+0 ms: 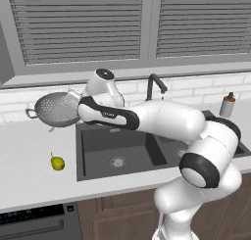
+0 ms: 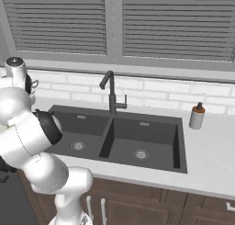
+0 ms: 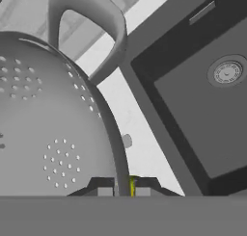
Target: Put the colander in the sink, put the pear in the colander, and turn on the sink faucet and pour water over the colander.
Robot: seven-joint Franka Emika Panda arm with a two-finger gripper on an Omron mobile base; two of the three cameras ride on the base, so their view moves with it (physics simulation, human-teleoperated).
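A: Left to right, then. The colander (image 1: 53, 108) is up off the worktop (image 1: 29, 175), tilted, at about ten o'clock from the sink (image 1: 112, 146). The gripper (image 1: 73, 98) meets its rim on the sink side.

B: And the pear (image 1: 58, 162)?

A: Alone on the worktop at seven o'clock from the colander, well apart from it, just beside the sink's left edge.

B: How do the jaws stand?

A: In the hand view they are nearly closed, the thin wall of the colander (image 3: 53, 129) pinched between the two tips of the gripper (image 3: 124, 187). Narrow hold, right at the rim.

B: So what could go wrong?

A: My guess: a bowl hung by one edge can swing or slip round in that pinch as the arm carries it toward three o'clock. Its feet or the loop handle (image 3: 91, 28) might catch the lip of the sink (image 3: 193, 100) and knock it loose. Dropped badly, it could land on its side, with no place for the pear.

B: The sink faucet (image 1: 156, 84)?

A: At the back between the basins, not running, no water to be seen. A wide swing could clip it.

B: What does the right base view add?

A: The whole sink (image 2: 119, 137) with both basins and drains, the faucet's side lever (image 2: 122, 105), and a small bottle (image 2: 198, 116) at three o'clock. The left base view has the pear; the hand view has the grip itself
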